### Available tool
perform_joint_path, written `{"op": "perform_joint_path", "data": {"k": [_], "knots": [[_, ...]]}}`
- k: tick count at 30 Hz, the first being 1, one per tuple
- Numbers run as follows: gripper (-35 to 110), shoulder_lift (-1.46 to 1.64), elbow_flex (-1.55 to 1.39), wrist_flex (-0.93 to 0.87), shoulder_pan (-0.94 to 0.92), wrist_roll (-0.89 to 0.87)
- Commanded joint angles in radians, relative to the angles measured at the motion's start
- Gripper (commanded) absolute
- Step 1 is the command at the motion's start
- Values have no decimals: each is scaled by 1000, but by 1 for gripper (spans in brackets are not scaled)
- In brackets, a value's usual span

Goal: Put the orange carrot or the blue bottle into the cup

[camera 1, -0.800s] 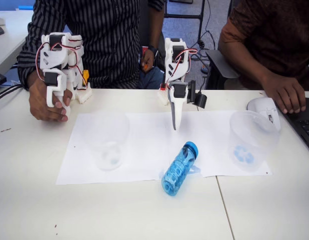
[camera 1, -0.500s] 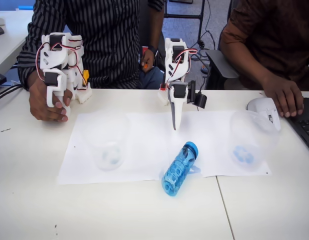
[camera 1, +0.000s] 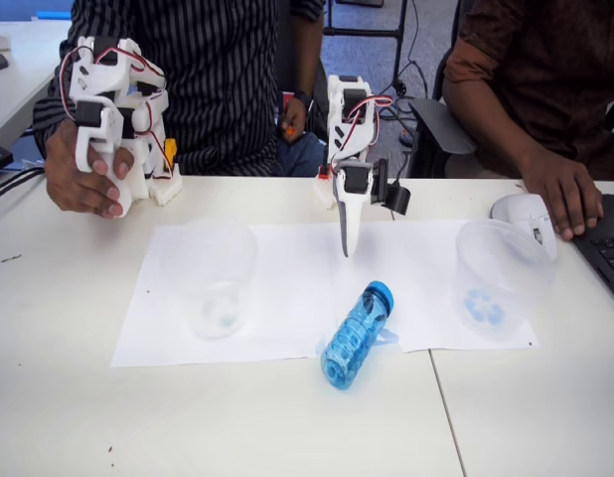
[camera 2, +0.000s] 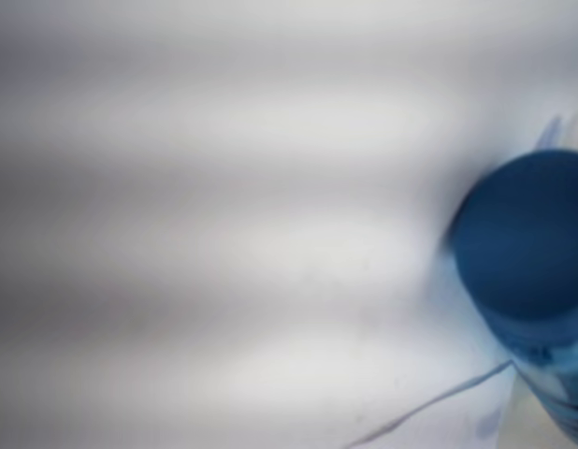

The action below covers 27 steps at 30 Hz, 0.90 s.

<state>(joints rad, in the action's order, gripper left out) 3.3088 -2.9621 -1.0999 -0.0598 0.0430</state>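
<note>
The blue bottle (camera 1: 355,336) lies on its side on the white paper (camera 1: 287,288), cap pointing up and to the right. In the wrist view its blue cap (camera 2: 527,234) is blurred at the right edge. My gripper (camera 1: 346,246) hangs point-down over the paper, a little above and left of the cap, shut with nothing in it. The cup (camera 1: 491,283) with the bright blue swirl stands at the paper's right end. A small orange bit (camera 1: 288,129) sits by a person's hand behind the table; I cannot tell if it is the carrot.
A second clear cup (camera 1: 213,278) with a paler mark stands on the left of the paper. A white mouse (camera 1: 526,217) and a laptop edge (camera 1: 607,248) lie at the far right under a person's hand (camera 1: 565,189).
</note>
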Motion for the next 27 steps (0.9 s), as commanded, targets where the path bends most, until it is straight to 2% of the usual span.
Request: {"op": "perform_joint_path", "data": {"k": [1,6,17,27], "knots": [[16,49,190,-28,-48,2],[16,-37,371,-38,-92,2],[16,-772,980,-41,-295,2],[16,-1161,1422,-41,-333,2]]}}
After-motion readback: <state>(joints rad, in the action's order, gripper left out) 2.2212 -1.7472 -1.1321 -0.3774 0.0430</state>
